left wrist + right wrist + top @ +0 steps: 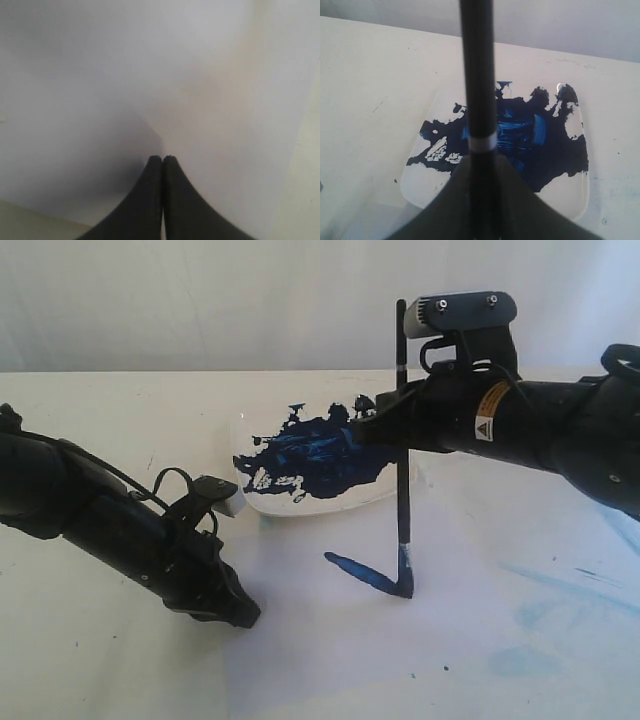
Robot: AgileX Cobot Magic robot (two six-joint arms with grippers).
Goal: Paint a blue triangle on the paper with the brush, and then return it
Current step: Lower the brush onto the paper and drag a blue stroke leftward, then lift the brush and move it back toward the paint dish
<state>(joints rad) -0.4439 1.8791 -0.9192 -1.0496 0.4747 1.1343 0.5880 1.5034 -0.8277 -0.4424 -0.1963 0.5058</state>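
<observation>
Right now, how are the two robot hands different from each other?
The right gripper is shut on the brush, but the left gripper is shut on nothing. The right gripper is up above the paper, holding the brush upright. The left gripper slants down with its tip at the paper. Both are black, and both are closed.

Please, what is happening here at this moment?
The right gripper holds the brush upright, its tip on the paper at the end of one blue stroke; the triangle is not yet finished. The left gripper, shut, rests its tips on the paper, apparently to hold it down. The dish of blue paint lies beyond the stroke.
</observation>
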